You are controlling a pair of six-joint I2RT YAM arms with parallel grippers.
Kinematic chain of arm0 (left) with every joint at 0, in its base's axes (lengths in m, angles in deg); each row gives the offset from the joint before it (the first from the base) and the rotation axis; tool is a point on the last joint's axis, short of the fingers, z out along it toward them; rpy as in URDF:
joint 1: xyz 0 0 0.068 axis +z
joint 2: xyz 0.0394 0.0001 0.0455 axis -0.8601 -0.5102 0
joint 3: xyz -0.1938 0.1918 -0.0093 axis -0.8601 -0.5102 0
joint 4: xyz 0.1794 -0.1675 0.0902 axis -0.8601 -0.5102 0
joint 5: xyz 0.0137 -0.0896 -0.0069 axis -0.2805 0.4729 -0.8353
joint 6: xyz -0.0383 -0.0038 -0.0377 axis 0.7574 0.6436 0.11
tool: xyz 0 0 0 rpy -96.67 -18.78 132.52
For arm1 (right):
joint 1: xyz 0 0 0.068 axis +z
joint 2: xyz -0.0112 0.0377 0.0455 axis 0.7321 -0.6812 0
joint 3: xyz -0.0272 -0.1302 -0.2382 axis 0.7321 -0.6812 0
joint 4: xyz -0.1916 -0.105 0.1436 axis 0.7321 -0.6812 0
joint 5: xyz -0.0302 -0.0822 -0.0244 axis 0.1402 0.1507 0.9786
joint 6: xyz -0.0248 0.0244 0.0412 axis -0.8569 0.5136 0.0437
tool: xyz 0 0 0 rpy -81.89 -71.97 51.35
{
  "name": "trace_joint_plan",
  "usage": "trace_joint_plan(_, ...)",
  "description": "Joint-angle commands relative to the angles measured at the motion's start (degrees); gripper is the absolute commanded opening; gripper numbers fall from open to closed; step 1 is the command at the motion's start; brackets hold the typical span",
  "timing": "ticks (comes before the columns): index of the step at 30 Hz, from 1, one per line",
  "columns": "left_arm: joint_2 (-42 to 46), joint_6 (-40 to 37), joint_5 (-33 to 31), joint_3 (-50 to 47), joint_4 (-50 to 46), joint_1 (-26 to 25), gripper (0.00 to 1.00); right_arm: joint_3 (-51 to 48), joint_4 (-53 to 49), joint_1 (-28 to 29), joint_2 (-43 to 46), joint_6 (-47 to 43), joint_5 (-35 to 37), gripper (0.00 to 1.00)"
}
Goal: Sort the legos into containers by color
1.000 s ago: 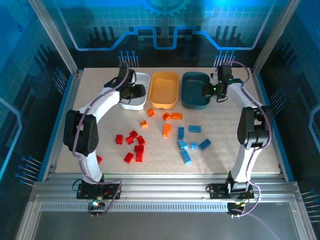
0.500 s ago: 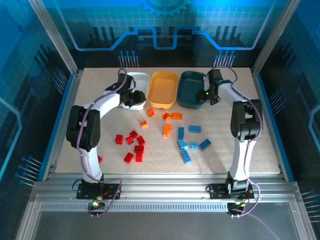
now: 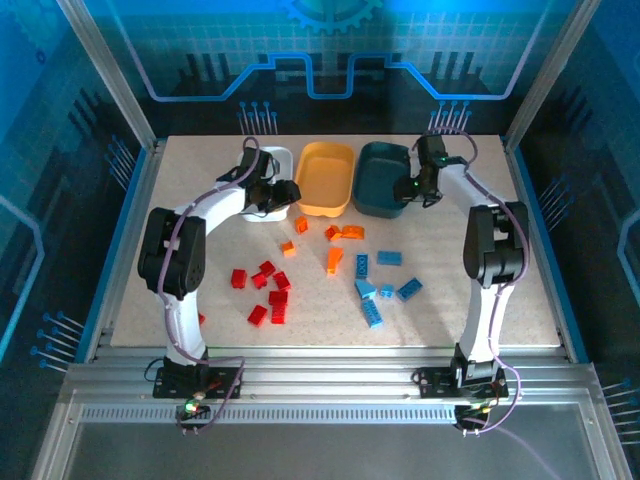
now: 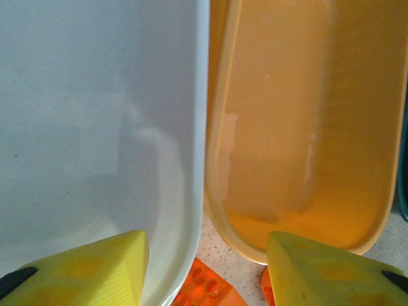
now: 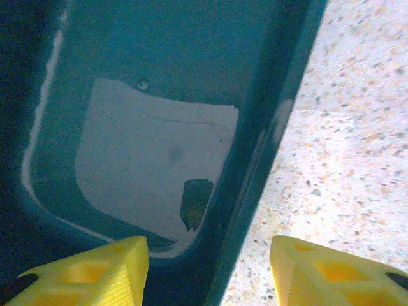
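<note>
Upper left of centre in the overhead view: white tub [image 3: 283, 157], far side of the speckled tabletop [image 3: 450, 300], partly under the left arm. Left hand [image 3: 278, 194] at its near right corner, close to the orange tub [image 3: 327, 178].

From the left wrist: left hand [image 4: 205, 248] partly open, gripping nothing, yellow fingers [image 4: 95, 268] clearly apart at the bottom corners. White tub [image 4: 95, 115] on the left side, orange tub [image 4: 299, 127] on the right side, rims almost touching. Orange legos [image 4: 205, 292] at bottom centre.

Lower left in the overhead view: single red lego [image 3: 199, 319] beside the left arm, then red legos [image 3: 268, 290] in a loose group. In the centre, orange legos [image 3: 335, 245] just below the orange tub. Right of centre, blue legos [image 3: 382, 285]. All of these lying on the tabletop, outside the tubs.

Further right: dark teal tub [image 3: 383, 180], just beside the orange one. Right hand [image 3: 412, 187] at its right edge.

From the right wrist: right hand [image 5: 207, 248] partly open, holding nothing, fingers [image 5: 331, 271] on both sides of the tub's right wall. Dark teal tub [image 5: 159, 51] on the left with a pale patch on its bottom, bare tabletop [image 5: 357, 127] on the right.
</note>
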Motion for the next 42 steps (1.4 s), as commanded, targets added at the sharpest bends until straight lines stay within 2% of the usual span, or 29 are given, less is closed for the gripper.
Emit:
trace_joint_plan(1,3.5,-2.9,-2.1,2.7,-2.9,0.1,0.55,-1.3,-1.6,0.0,5.7,1.1,2.9,0.57)
trace_joint_plan(3,4.8,-3.6,-2.3,3.6,-3.9,0.1,0.57,-2.3,-1.8,0.4,8.4,1.5,4.9,0.6)
trace_joint_plan(5,7.2,-4.0,-2.2,3.6,-4.1,0.0,0.59,-3.8,-2.3,1.0,12.3,2.3,7.4,0.69)
trace_joint_plan(6,8.7,-4.0,-2.1,3.4,-4.1,0.0,0.6,-4.6,-2.4,1.4,14.1,2.5,9.2,0.76)
trace_joint_plan(7,10.8,-4.0,-2.1,2.9,-3.8,-0.1,0.6,-6.1,-2.0,2.2,16.7,2.8,11.8,0.96)
trace_joint_plan(8,13.1,-3.9,-2.3,1.9,-3.3,-0.3,0.61,-8.0,-1.2,3.0,19.1,3.4,14.5,1.0)
trace_joint_plan(10,17.2,-3.1,-2.5,-0.9,-1.8,-1.0,0.62,-12.5,2.0,3.4,24.4,5.9,15.3,1.0)
trace_joint_plan(11,19.5,-2.4,-2.5,-3.0,-0.7,-1.5,0.64,-15.9,4.8,3.0,27.1,7.6,12.1,1.0)
trace_joint_plan(15,26.5,0.3,-1.6,-12.6,4.1,-4.0,0.67,-23.1,10.1,-1.2,30.2,9.7,-8.8,1.0)
trace_joint_plan(16,28.2,1.0,-1.8,-16.0,5.3,-4.7,0.67,-23.7,9.9,-2.2,29.3,9.6,-15.7,0.94)
trace_joint_plan(17,29.9,2.3,-1.7,-19.3,6.9,-5.1,0.67,-23.6,7.8,-2.3,28.0,10.1,-18.4,0.8)
trace_joint_plan(18,31.3,3.4,-1.2,-22.2,8.2,-5.3,0.68,-23.3,4.8,-1.5,26.9,10.5,-16.3,0.74)
trace_joint_plan(19,32.9,4.8,-1.1,-25.4,9.6,-5.5,0.68,-24.3,3.0,0.3,26.9,10.6,-10.8,0.72)
trace_joint_plan(21,36.7,7.5,-0.3,-31.2,12.7,-5.6,0.69,-29.1,2.8,3.7,29.6,13.3,2.3,0.54)
trace_joint_plan(22,38.4,8.7,-0.3,-34.0,13.4,-5.8,0.69,-32.1,3.4,4.7,31.8,15.3,6.1,0.57)
trace_joint_plan(23,40.2,9.8,-0.4,-36.4,14.0,-5.9,0.7,-35.4,4.0,5.1,34.0,16.4,7.4,0.71)
trace_joint_plan(28,44.3,13.8,-0.7,-42.5,15.0,-8.7,0.69,-41.8,0.0,9.0,39.3,20.1,13.4,0.77)
trace_joint_plan(34,45.2,16.8,-2.6,-45.3,14.9,-12.9,0.66,-51.8,0.7,11.7,42.2,29.0,12.3,0.79)
trace_joint_plan(38,46.3,17.1,-3.4,-46.2,14.6,-15.2,0.66,-54.3,1.7,15.0,43.5,34.6,12.5,0.8)
trace_joint_plan(42,46.6,17.3,-3.4,-46.5,14.7,-16.4,0.65,-54.7,3.0,15.4,42.6,37.0,12.1,0.8)
